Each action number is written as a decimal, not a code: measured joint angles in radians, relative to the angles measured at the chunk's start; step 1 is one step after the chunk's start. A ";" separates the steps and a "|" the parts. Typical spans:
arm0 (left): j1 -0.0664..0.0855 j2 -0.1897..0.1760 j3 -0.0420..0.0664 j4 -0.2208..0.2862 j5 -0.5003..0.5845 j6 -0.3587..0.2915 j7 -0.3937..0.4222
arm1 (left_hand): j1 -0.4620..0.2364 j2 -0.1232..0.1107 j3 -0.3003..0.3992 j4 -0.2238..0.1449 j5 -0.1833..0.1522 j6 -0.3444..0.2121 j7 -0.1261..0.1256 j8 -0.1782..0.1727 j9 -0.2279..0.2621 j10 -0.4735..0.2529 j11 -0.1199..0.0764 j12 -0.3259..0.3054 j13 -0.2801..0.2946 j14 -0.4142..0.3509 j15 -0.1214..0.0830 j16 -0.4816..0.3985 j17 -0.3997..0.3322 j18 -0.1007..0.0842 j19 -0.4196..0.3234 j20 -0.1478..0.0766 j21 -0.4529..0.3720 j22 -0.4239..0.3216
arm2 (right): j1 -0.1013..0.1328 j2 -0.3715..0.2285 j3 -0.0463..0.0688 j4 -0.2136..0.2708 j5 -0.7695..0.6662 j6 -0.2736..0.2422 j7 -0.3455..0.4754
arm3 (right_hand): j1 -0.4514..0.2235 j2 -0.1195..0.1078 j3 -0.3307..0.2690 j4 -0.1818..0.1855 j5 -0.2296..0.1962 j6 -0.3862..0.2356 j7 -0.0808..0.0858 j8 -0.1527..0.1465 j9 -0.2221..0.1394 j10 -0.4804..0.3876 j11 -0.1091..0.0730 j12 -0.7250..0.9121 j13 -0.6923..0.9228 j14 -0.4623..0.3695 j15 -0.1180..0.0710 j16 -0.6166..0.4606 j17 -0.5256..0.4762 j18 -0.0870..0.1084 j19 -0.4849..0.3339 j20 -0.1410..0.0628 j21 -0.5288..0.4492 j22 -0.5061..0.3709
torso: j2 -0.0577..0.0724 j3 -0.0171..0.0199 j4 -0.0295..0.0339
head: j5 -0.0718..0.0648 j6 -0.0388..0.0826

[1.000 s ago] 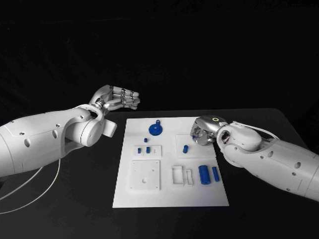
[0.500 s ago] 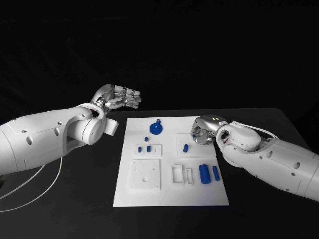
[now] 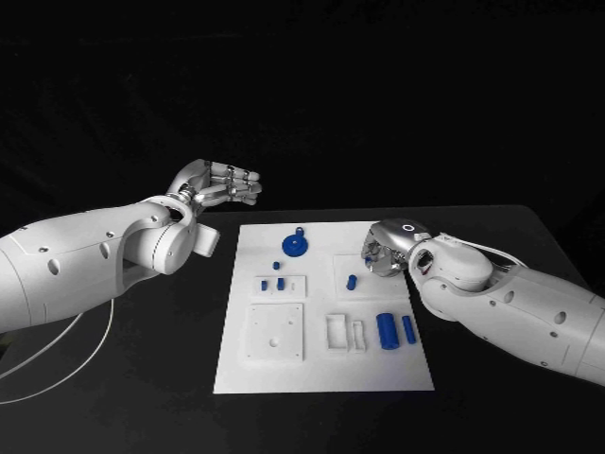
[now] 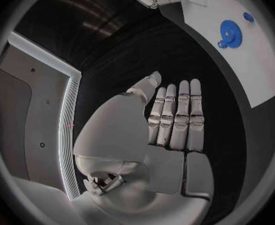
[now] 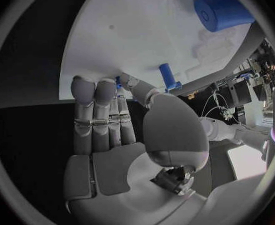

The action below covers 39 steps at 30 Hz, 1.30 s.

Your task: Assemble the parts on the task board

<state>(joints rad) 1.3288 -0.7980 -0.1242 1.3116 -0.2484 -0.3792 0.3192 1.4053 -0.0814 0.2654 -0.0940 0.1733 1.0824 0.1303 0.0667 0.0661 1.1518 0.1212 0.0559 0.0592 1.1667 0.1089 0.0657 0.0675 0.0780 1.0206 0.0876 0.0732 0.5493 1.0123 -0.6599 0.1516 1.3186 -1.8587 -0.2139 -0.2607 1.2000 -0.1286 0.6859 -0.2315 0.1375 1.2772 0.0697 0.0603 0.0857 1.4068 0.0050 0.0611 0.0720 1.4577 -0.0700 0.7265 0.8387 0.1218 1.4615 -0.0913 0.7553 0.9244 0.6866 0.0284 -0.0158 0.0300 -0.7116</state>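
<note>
Head view: task board (image 3: 323,374) holds a seated gear (image 3: 293,248); 2 cylinders (image 3: 398,331) lie loose.
Right hand (image 3: 385,251): pinching a small blue peg (image 5: 119,81).
Left hand (image 3: 221,184): fingers extended, empty.
Progress: probably early.

You see a flat white task board (image 3: 327,369) on the matte black table (image 3: 153,378), carrying small blue plastic parts (image 3: 392,333); both silver many-fingered hands (image 3: 222,186) are plain metal.
</note>
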 measured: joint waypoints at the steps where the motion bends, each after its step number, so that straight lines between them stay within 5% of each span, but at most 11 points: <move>1: 0.000 0.001 0.000 -0.005 0.000 0.000 0.000 | 0.000 0.000 0.000 0.000 0.000 0.000 0.000 0.000 0.000 0.000 0.000 0.000 0.000 0.000 0.000 0.000 0.000 0.000 0.000 0.000 0.000 0.000 | 0.000 -0.002 0.000 0.001 0.000 -0.002 -0.001 | 0.000 0.000 0.006 -0.001 -0.008 0.000 0.000 0.000 0.000 0.000 0.000 0.000 0.000 0.000 0.000 0.003 -0.002 0.000 0.000 0.000 -0.001 0.005 | 0.000 0.0000 0.0002 | 0.000 0.000; 7: 0.000 0.003 0.000 -0.035 0.000 0.000 0.000 | 0.000 0.000 -0.003 -0.003 0.000 0.000 0.000 0.000 0.000 0.000 0.000 0.000 0.000 0.000 0.000 0.000 0.000 0.000 0.000 0.000 0.000 0.004 | -0.003 -0.013 0.008 0.014 0.003 -0.011 -0.002 | 0.000 0.000 0.009 -0.001 -0.014 0.000 0.000 -0.001 0.000 0.000 0.000 0.001 0.001 0.000 0.000 0.006 -0.008 -0.007 0.004 -0.004 -0.009 0.021 | -0.001 0.0000 0.0003 | 0.002 -0.001; 24: 0.000 0.012 0.000 -0.079 0.001 0.002 0.000 | 0.000 0.000 -0.003 -0.003 0.000 0.000 0.000 0.000 0.000 0.000 0.000 0.000 0.000 0.000 0.000 0.000 0.000 0.000 0.000 0.000 0.000 0.003 | -0.002 -0.050 0.071 0.073 0.038 -0.072 -0.005 | 0.000 -0.001 0.011 0.002 -0.026 0.005 -0.002 0.001 0.002 0.009 -0.002 0.001 0.001 0.000 0.000 0.011 -0.014 -0.015 0.004 -0.003 -0.024 0.050 | -0.001 -0.0011 -0.0008 | 0.003 0.004; 34: 0.000 0.017 0.000 -0.079 0.002 0.003 0.001 | 0.000 0.000 -0.005 0.000 0.000 0.000 0.000 0.000 0.000 0.000 0.000 0.000 0.000 0.000 0.000 0.000 0.000 0.000 0.000 0.000 0.000 0.009 | -0.009 -0.053 0.079 0.170 0.081 -0.083 -0.004 | 0.000 -0.001 0.011 0.002 -0.026 0.006 -0.001 0.000 0.002 0.009 -0.001 0.001 0.001 -0.003 -0.003 0.011 -0.018 -0.016 0.003 -0.003 -0.032 0.059 | -0.001 -0.0020 -0.0008 | 0.023 0.009; 39: 0.000 0.024 0.000 -0.077 0.004 0.003 0.002 | 0.000 0.000 -0.005 0.000 0.000 0.000 0.000 0.000 0.000 0.000 0.000 0.000 0.000 0.000 0.000 0.000 0.000 0.000 0.000 0.000 0.000 0.011 | -0.019 -0.028 0.077 0.213 0.085 -0.083 -0.004 | -0.002 -0.003 0.011 0.002 -0.026 0.006 -0.001 0.000 0.002 0.009 -0.001 0.000 0.001 -0.004 -0.004 0.017 -0.021 -0.016 0.003 -0.003 -0.044 0.075 | -0.001 -0.0026 -0.0003 | 0.046 0.005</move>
<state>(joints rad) 1.3289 -0.7743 -0.1245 1.2347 -0.2447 -0.3758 0.3208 1.4053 -0.0814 0.2600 -0.0942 0.1733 1.0824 0.1303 0.0667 0.0660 1.1520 0.1212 0.0559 0.0592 1.1667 0.1089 0.0657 0.0676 0.0777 1.0205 0.0876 0.0732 0.5604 0.9937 -0.6884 0.2281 1.5314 -1.7736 -0.2968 -0.2644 1.1977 -0.1317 0.6971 -0.2291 0.1113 1.2829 0.0690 0.0604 0.0878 1.4154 0.0035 0.0613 0.0730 1.4541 -0.0736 0.7433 0.8174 0.1060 1.4650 -0.0946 0.7110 0.9995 0.6859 0.0258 -0.0161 0.0755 -0.7069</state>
